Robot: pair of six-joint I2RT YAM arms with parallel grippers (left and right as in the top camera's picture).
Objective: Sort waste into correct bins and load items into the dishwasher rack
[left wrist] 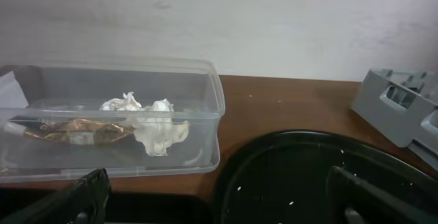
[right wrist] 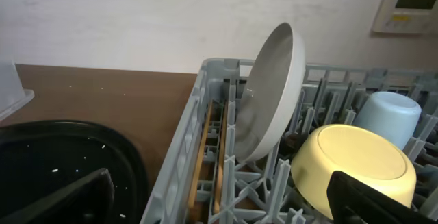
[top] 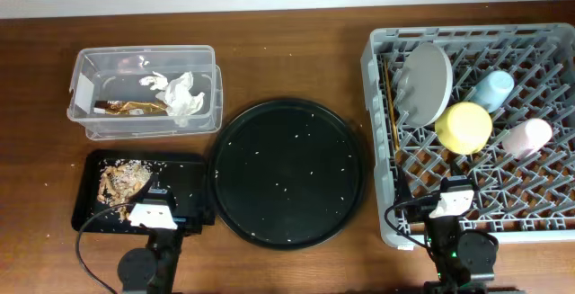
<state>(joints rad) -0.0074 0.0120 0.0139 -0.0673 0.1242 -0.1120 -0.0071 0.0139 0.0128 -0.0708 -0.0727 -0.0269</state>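
Three containers on the left half of the brown worktop (top: 296,60), and each has something in it. At the back, the clear box (top: 148,53) with a white label on its end holds the crumpled white tissue (top: 180,96), and the gold-brown wrapper (top: 130,107) lies flat beside it, touching the tissue's left edge. Just in front sits the shallow black tray (top: 187,186) with the beige-brown food scraps (top: 121,182) heaped in its left half and crumbs scattered around the heap. Next door on the right, the big round black tray (top: 287,170) carries only a sprinkle of tiny pale specks. Over on the right side, the grey rack (top: 467,35) is loaded. The grey-green plate (right wrist: 270,94) stands on edge between the pegs, leaning back a little. The chopsticks (right wrist: 205,148) lie lengthwise in the channel along the rack's left wall, just beside the plate. The yellow bowl (right wrist: 359,159) is tipped over with its base showing, right next to the plate. The blue cup (top: 492,89) sits behind the bowl and the pink cup (top: 527,137) lies to the bowl's right. The left pincer (left wrist: 217,179) hangs over the near edge of the shallow black tray with its fingers spread wide and nothing between them. It faces the clear box and the round tray's rim. The right pincer (right wrist: 220,183) sits at the rack's near left corner, also spread wide and holding nothing, looking along the chopsticks toward the plate.
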